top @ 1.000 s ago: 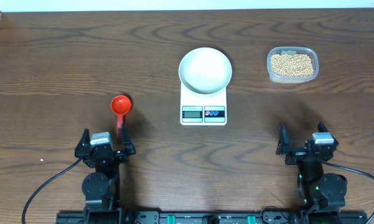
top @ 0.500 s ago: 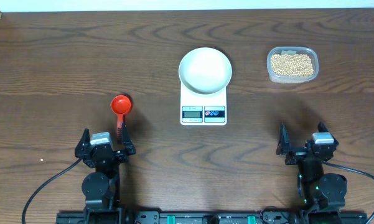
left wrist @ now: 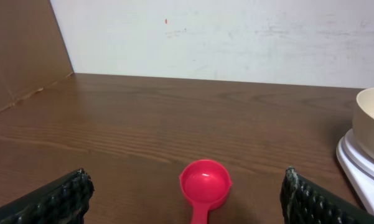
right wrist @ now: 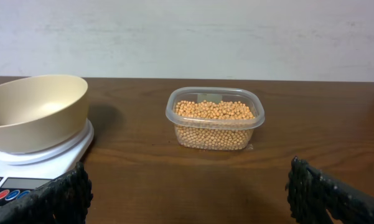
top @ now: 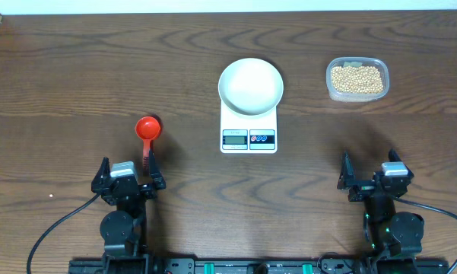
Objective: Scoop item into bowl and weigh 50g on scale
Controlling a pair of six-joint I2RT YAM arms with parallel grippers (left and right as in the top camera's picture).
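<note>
Nearest, at the table's front edge: left gripper (top: pixel 129 170) and right gripper (top: pixel 369 173) stood wide open, empty. Midway: red scoop (top: pixel 147 129); scale (top: pixel 249 138) carrying the empty bowl (top: pixel 250 85). Far right corner: beans (top: pixel 357 78) in tub (top: pixel 357 99). Hazard: a heaped scoop would likely shed rolling beans.

One each: bowl (top: pixel 250 85), scale (top: pixel 249 138), scoop (top: pixel 147 128), tub (top: pixel 328 80); beans (top: pixel 357 78) probably hundreds.

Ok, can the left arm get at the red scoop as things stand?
Probably yes: the red scoop lies right in front of the open left end effector, handle toward it, with nothing in between.
</note>
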